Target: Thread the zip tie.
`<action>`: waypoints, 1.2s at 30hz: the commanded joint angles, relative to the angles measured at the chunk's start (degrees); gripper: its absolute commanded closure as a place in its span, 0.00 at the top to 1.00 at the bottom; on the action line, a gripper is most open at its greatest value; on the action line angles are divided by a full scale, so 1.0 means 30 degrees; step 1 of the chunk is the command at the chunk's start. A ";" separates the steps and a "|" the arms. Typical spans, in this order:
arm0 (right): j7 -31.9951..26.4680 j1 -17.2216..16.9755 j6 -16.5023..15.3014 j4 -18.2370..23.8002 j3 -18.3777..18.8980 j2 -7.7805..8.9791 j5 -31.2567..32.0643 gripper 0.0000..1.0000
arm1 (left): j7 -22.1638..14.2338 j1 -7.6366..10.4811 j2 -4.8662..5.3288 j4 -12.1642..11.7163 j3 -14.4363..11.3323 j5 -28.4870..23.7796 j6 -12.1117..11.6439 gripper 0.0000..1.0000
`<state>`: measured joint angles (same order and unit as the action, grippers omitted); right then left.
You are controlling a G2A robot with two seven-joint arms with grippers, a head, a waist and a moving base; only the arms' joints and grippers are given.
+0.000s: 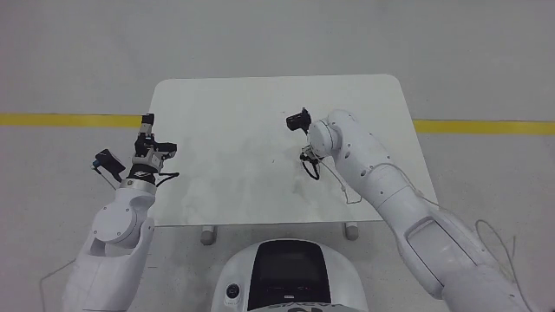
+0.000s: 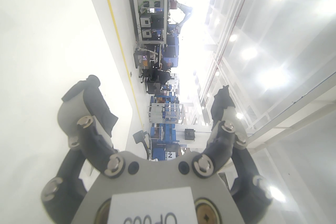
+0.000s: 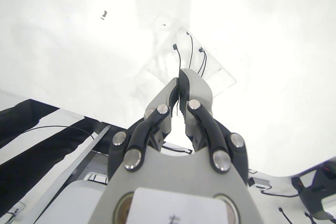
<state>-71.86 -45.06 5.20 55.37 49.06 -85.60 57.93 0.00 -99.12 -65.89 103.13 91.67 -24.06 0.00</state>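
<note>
Over the middle of the white rectangular desk (image 1: 243, 121), the right tool (image 3: 179, 78) is clamped on a thin black plastic zip tie (image 3: 178, 58). Its head end sticks out past the fingertips and its tail hangs back between the fingers.

The left tool (image 2: 157, 84) sits at the desk's left edge, well apart, jaws wide and holding nothing.

I judge the pickup done and the threading not yet begun. Next, the left tool must come in and take one end, so the tail can be lined up with the small head slot.

Counted:
- Two tools.
- One desk.
- One clear flat plastic sheet (image 3: 223, 78).
- Three zip ties: the held one and two lying on the sheet (image 3: 191, 49) (image 3: 204, 61). The pale view may hide others.
</note>
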 commanded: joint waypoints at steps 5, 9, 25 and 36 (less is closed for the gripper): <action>-0.0196 -0.0477 0.0180 0.1174 0.0582 0.0240 0.0054 0.00 | 0.0000 0.0000 0.0000 0.0000 0.0000 0.0000 0.0000 1.00; -0.0048 -0.0531 0.0187 0.1177 0.0601 0.0244 0.0042 0.00 | 0.0000 0.0000 0.0000 0.0000 0.0000 0.0000 0.0000 1.00; 0.2523 -0.0610 -0.1158 0.3123 0.3735 0.0324 -0.7690 0.00 | 0.0000 0.0000 0.0000 0.0000 0.0000 0.0000 0.0000 1.00; 0.3829 -0.0736 -0.0424 0.3210 0.3833 0.0234 -0.8459 0.00 | 0.0000 0.0000 0.0000 0.0000 0.0000 0.0000 0.0000 1.00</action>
<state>-62.27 -47.49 2.56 64.94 60.60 -84.77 33.15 0.00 -99.12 -65.89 103.13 91.67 -24.06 0.00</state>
